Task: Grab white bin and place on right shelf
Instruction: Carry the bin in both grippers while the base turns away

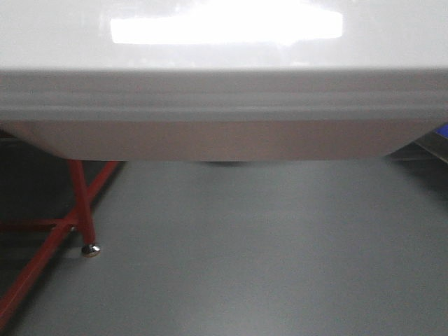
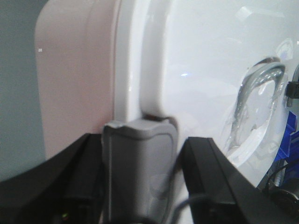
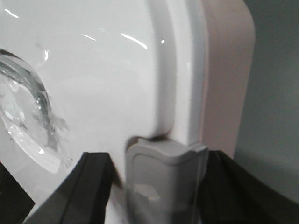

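Note:
The white bin [image 1: 224, 98] fills the top of the front view, its pinkish body hanging above the grey floor. In the left wrist view its glossy lid [image 2: 201, 70] and recessed handle [image 2: 257, 102] show. My left gripper [image 2: 140, 140] is shut on the grey end latch [image 2: 138, 172], one black finger on each side. In the right wrist view the bin [image 3: 93, 84] shows its other end. There my right gripper [image 3: 156, 158] is shut on that end's grey latch [image 3: 161, 186] in the same way. The right shelf is out of view.
A red table frame [image 1: 82, 203] with a metal foot stands on the grey floor [image 1: 266, 245] at the lower left. Blue plastic [image 2: 292, 135] shows at the right edge of the left wrist view, past the bin.

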{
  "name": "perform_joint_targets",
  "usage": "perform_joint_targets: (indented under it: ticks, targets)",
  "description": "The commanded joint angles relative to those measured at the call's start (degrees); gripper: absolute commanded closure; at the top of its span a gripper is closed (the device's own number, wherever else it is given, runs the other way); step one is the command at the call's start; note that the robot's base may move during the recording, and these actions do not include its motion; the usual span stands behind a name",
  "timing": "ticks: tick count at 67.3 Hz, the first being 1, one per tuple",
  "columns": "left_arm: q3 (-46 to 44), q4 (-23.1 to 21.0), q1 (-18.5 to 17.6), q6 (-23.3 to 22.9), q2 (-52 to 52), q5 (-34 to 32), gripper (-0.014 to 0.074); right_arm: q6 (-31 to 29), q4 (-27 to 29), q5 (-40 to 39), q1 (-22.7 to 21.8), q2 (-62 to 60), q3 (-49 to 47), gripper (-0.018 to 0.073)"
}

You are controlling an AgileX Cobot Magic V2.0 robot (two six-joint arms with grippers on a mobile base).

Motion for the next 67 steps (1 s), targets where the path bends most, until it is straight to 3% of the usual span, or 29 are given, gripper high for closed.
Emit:
perform_joint_targets:
  ticks: [1,67]
  targets:
    - [-1.8,-8.0,-0.8,0.8,-0.4,1.2,0.0391,-0.4,10.3,7.5,0.5,-0.6,-1.6,0.0215]
    - [-1.8,-8.0,-0.8,0.8,-0.4,1.2,0.0391,-0.4,10.3,7.5,0.5,-0.6,-1.6,0.0215]
